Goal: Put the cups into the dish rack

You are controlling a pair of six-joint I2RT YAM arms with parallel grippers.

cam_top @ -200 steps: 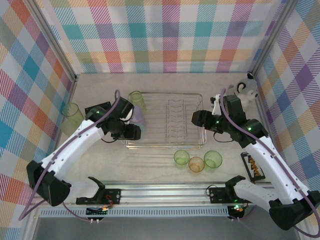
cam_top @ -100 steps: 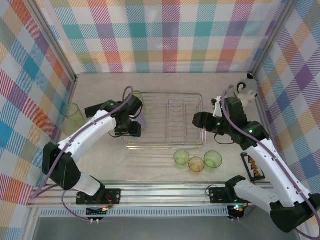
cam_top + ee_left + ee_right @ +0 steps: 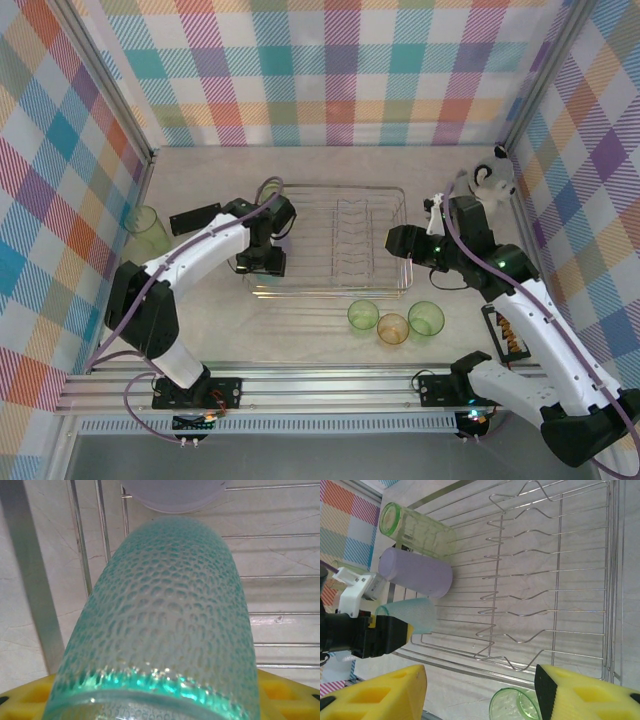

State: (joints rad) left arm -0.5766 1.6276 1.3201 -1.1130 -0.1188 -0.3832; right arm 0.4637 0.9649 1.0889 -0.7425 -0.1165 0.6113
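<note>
Teal cup [image 3: 170, 620], translucent plastic with a dimpled skin, is pinched between the yellow pads of the left gripper [image 3: 260, 262] over the left end of the thin-wire dish rack [image 3: 340, 187]. It is just beside a smooth lavender cup [image 3: 415, 572] and a green cup [image 3: 415, 530] set in the rack. Right gripper [image 3: 481, 680] is held at the rack's right edge, pads spread, nothing between them.

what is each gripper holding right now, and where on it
The left gripper holds the teal cup, pinched near its base. The right gripper is open, holding nothing.
</note>
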